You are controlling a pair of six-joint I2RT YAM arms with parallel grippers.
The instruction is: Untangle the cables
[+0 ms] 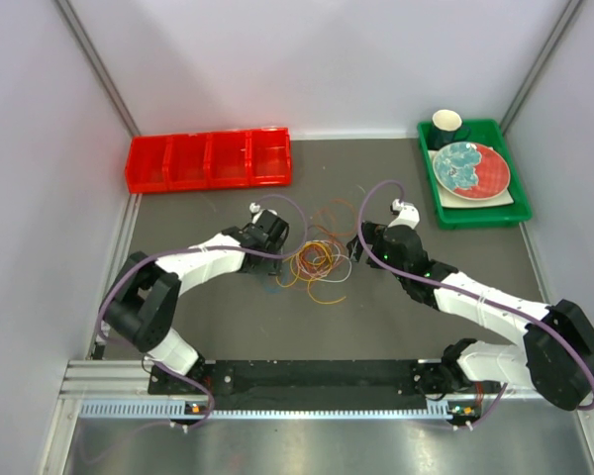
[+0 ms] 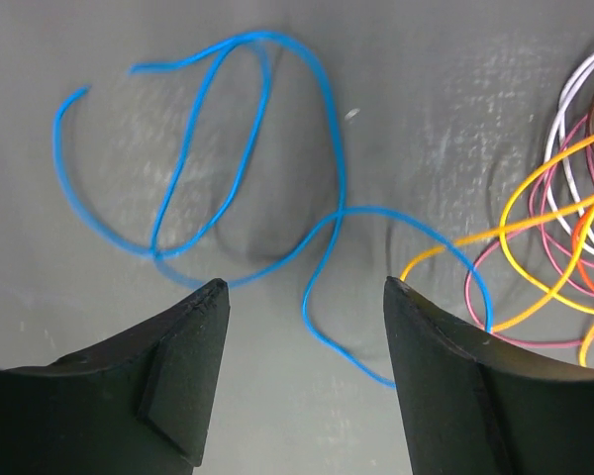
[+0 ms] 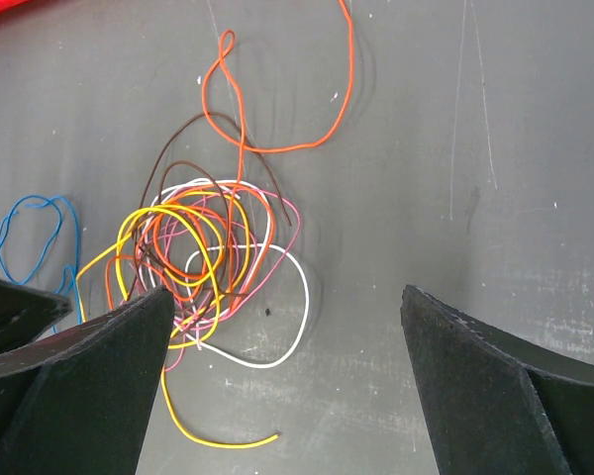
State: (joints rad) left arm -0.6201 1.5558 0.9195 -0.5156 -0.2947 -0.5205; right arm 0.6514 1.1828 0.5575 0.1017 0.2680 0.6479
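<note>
A tangle of thin cables (image 1: 317, 259) in orange, yellow, pink, brown and white lies on the grey table between my two grippers; it also shows in the right wrist view (image 3: 203, 262). A blue cable (image 2: 238, 168) lies in loose loops at the tangle's left edge, one bend running over the yellow cable. My left gripper (image 2: 305, 289) is open and empty just above the blue cable. My right gripper (image 3: 287, 297) is open and empty, its left finger beside the tangle, a white loop (image 3: 277, 307) between the fingers.
A red divided bin (image 1: 208, 160) stands at the back left. A green tray (image 1: 520, 210) at the back right holds a plate (image 1: 471, 169) and a dark cup (image 1: 446, 127). An orange cable end (image 3: 307, 109) stretches away from the tangle.
</note>
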